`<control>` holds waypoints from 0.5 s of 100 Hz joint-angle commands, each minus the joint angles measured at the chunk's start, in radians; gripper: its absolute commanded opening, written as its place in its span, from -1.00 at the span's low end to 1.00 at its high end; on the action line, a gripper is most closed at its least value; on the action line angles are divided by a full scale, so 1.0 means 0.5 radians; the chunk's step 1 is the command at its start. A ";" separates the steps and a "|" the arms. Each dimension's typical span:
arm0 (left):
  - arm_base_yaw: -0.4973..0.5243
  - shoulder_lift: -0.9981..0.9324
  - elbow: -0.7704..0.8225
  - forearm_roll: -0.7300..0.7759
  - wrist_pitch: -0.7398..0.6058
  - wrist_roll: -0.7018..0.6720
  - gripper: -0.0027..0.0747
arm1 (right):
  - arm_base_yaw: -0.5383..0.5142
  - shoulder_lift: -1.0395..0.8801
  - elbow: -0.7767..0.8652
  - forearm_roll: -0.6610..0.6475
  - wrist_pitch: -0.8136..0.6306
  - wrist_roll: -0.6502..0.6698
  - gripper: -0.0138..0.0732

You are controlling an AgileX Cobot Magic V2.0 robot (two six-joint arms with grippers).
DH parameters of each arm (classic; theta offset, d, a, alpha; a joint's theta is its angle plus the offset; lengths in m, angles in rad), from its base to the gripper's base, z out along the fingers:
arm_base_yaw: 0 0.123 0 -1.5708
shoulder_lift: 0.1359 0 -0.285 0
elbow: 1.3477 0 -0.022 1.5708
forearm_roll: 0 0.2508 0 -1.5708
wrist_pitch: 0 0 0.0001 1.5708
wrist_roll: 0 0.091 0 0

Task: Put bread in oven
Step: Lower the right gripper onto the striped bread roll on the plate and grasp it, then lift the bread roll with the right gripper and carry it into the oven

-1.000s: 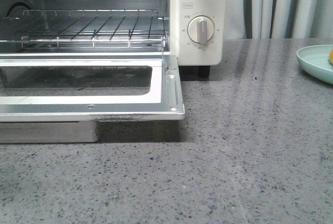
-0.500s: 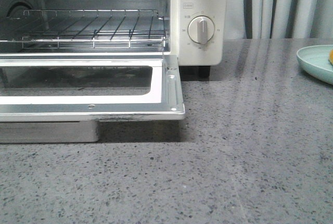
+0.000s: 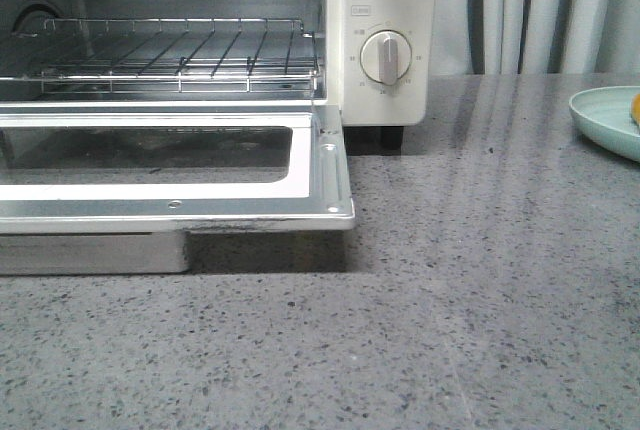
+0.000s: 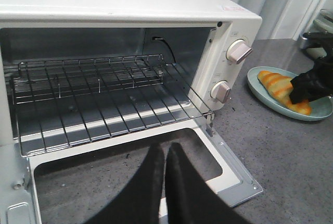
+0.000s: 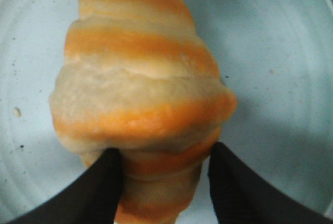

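The bread (image 5: 140,88), a golden-brown striped croissant, lies on a pale green plate (image 5: 281,52). My right gripper (image 5: 164,153) has its two black fingers against the croissant's sides near its narrow end, closed on it; the croissant still rests on the plate. In the left wrist view the bread (image 4: 278,88) and plate (image 4: 260,86) lie right of the oven (image 4: 130,5), with the right gripper (image 4: 309,86) on them. The oven's door (image 3: 330,165) hangs open and its wire rack (image 3: 180,50) is bare. My left gripper (image 4: 165,148) is open and empty above the open door.
The grey speckled countertop (image 3: 480,280) runs from the oven to the plate (image 3: 605,120) at the far right edge. The oven's dials (image 3: 386,57) face forward on its right panel. A grey curtain (image 3: 530,10) hangs behind.
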 commanded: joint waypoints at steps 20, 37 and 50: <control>0.002 0.010 -0.065 -0.047 -0.156 -0.002 -0.99 | -0.025 -0.006 -0.048 0.055 -0.093 -0.021 -0.85; 0.002 0.010 -0.065 -0.049 -0.156 -0.002 -0.99 | -0.006 -0.383 -0.147 0.055 -0.275 -0.021 -0.85; 0.002 0.010 -0.065 -0.049 -0.175 0.008 -0.99 | 0.167 -0.699 -0.381 0.055 -0.514 -0.050 -0.85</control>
